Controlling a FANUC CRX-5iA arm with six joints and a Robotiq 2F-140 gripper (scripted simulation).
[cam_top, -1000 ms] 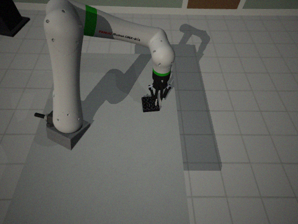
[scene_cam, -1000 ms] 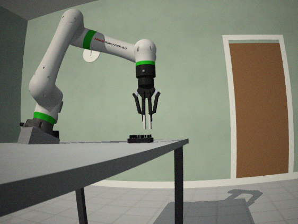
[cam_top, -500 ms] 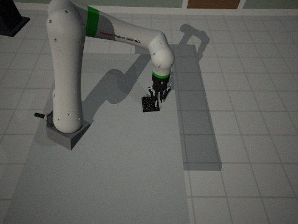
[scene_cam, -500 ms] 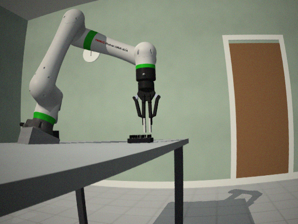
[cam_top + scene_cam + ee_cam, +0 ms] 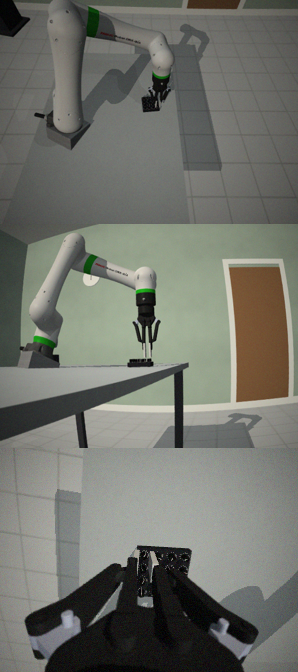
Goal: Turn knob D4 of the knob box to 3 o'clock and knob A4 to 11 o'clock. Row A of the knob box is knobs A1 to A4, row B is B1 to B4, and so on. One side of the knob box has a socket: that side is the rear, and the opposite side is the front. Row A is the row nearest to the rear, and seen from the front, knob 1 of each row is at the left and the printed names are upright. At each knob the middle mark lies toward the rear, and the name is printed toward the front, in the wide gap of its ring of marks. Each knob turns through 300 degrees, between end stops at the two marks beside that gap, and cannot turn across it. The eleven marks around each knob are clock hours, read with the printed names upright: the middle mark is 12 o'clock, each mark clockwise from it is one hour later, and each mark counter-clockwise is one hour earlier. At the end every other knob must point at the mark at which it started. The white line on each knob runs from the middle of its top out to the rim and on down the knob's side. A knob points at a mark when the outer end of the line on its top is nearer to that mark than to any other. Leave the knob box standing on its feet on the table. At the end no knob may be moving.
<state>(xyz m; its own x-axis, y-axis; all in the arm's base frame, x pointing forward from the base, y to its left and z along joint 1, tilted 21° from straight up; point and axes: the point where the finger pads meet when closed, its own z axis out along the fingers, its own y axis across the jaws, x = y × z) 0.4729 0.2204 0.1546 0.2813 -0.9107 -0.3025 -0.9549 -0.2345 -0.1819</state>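
Near the worktop's (image 5: 79,380) far edge, the knob box (image 5: 140,363) sits on its feet.
Above it the pincer (image 5: 147,354) hangs straight down, fingers narrowed to a knob-wide gap and holding nothing, seemingly set to drop over one knob in an end column.
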